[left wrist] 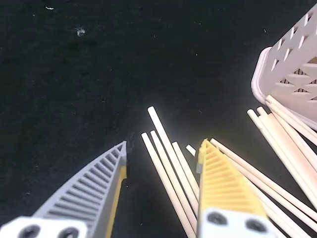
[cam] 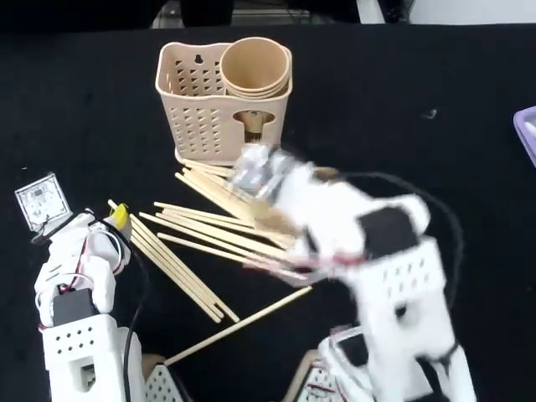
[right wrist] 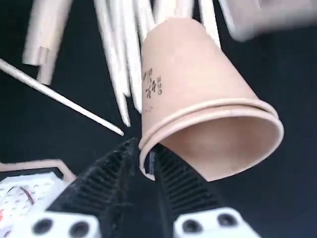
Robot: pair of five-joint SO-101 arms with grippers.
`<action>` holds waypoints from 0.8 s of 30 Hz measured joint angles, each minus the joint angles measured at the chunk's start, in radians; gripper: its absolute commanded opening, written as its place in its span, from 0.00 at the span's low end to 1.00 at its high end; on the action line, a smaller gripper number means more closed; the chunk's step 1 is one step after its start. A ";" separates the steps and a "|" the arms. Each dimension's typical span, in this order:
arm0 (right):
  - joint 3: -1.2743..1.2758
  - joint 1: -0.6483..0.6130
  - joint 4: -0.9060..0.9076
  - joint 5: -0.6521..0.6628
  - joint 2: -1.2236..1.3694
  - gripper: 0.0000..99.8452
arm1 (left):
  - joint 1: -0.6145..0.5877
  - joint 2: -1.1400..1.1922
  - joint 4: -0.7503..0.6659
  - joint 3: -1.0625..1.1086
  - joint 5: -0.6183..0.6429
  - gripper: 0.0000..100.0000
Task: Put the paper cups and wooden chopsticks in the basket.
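Observation:
A beige slotted basket (cam: 194,109) stands at the back of the black table with nested paper cups (cam: 255,65) in one corner. Several wooden chopsticks (cam: 201,234) lie scattered in front of it. My right gripper (right wrist: 148,159) is shut on the rim of two nested paper cups (right wrist: 198,104), held tilted above the chopsticks (right wrist: 116,59). The right arm (cam: 343,222) hangs over the right-hand side of the pile. My left gripper (left wrist: 163,148) is open low over the far ends of some chopsticks (left wrist: 171,168), which lie between its grey and yellow fingers (left wrist: 218,178), with the basket (left wrist: 290,74) beyond.
A purple object (cam: 528,126) sits at the table's right edge. One chopstick (cam: 243,322) lies apart, slanting toward the arm bases. A small square circuit board is mounted on the left arm's gripper.

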 measured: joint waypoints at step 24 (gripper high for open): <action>-0.055 0.184 -0.035 0.014 0.436 0.00 | 0.000 0.000 -0.018 0.000 0.000 0.23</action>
